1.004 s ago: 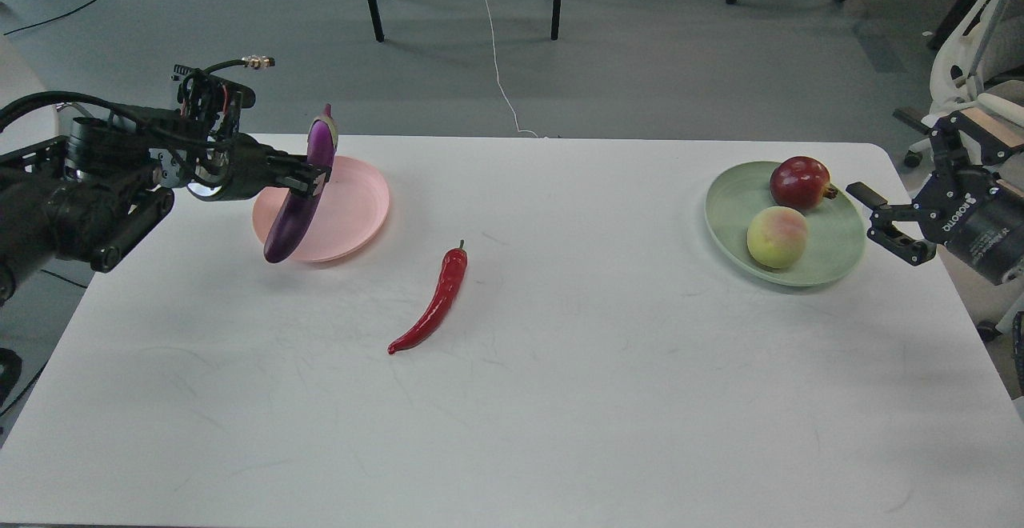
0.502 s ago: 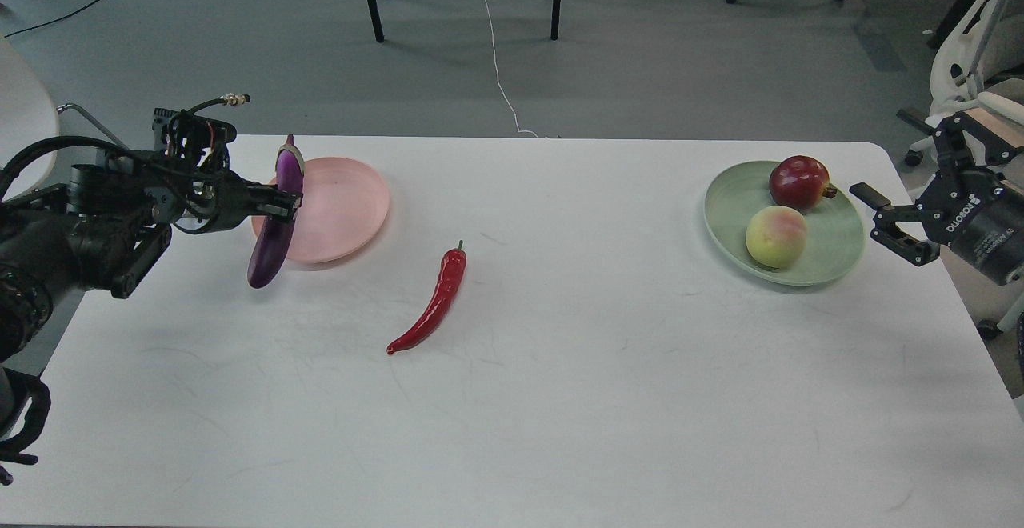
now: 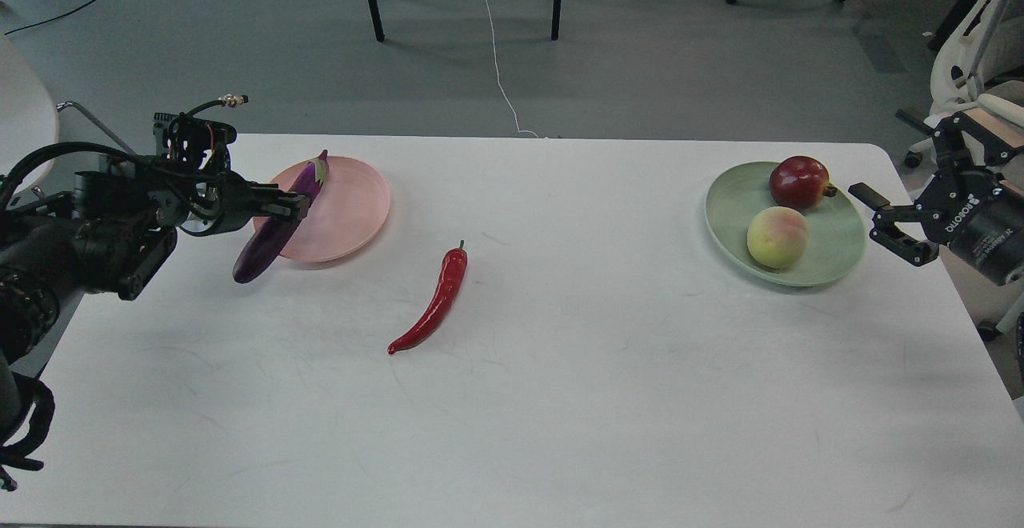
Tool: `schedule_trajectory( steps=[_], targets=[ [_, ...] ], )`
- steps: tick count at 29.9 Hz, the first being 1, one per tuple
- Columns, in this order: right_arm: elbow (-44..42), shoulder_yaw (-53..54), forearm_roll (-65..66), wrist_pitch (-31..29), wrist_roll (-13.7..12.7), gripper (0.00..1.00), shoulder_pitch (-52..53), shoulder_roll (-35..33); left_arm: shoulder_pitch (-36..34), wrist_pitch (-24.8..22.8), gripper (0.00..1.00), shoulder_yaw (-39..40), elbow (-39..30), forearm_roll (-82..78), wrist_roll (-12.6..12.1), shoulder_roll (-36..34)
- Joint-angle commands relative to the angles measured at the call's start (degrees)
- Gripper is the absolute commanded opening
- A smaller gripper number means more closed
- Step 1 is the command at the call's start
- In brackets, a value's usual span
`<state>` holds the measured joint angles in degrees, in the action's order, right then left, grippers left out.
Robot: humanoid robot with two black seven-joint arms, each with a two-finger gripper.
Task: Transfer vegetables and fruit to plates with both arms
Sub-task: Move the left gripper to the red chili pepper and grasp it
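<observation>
Two of the four items are already placed: the peach [image 3: 777,237] and the pomegranate-like fruit [image 3: 800,182] sit side by side on the green plate [image 3: 840,260], with the right gripper [image 3: 890,228] just beside that plate's rim, its fingers spread and holding nothing. The left gripper [image 3: 290,206] is clamped on the eggplant [image 3: 276,224] near its middle, and the eggplant lies tilted across the near-left edge of the pink plate [image 3: 352,208], stem end over the plate and blunt purple end hanging out beyond the rim; whether that low end touches the table [image 3: 560,400] I cannot tell from this angle. That is the main risk: released here, with roughly half its length off the plate, the glossy eggplant could tip over the rim and roll onto the table. A push further in could also shove the light plate. The chili pepper [image 3: 432,304] lies on the bare table, well apart from both plates, and its slim curve may slip from a grasp.
</observation>
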<state>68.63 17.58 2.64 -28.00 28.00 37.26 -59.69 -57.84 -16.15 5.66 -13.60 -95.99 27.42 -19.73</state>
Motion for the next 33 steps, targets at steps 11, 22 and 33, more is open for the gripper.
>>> schedule_trajectory(
  steps=[11, 22, 33],
  targets=[
    [0.6, 0.0, 0.0, 0.0, 0.0, 0.99, -0.1, -0.2, -3.5, 5.0, 0.98, 0.0, -0.8, 0.8, 0.6, -0.9],
    [0.4, 0.1, 0.1, 0.0, 0.0, 0.99, -0.1, -0.2, -12.0, 6.0, 0.98, -1.3, -25.4, -2.5, 0.6, -3.8],
    [0.4, 0.1, 0.1, 0.0, 0.0, 0.99, -0.1, -0.7, -6.9, 5.3, 0.98, -4.2, -47.0, -7.9, -2.1, -5.6]
  ],
)
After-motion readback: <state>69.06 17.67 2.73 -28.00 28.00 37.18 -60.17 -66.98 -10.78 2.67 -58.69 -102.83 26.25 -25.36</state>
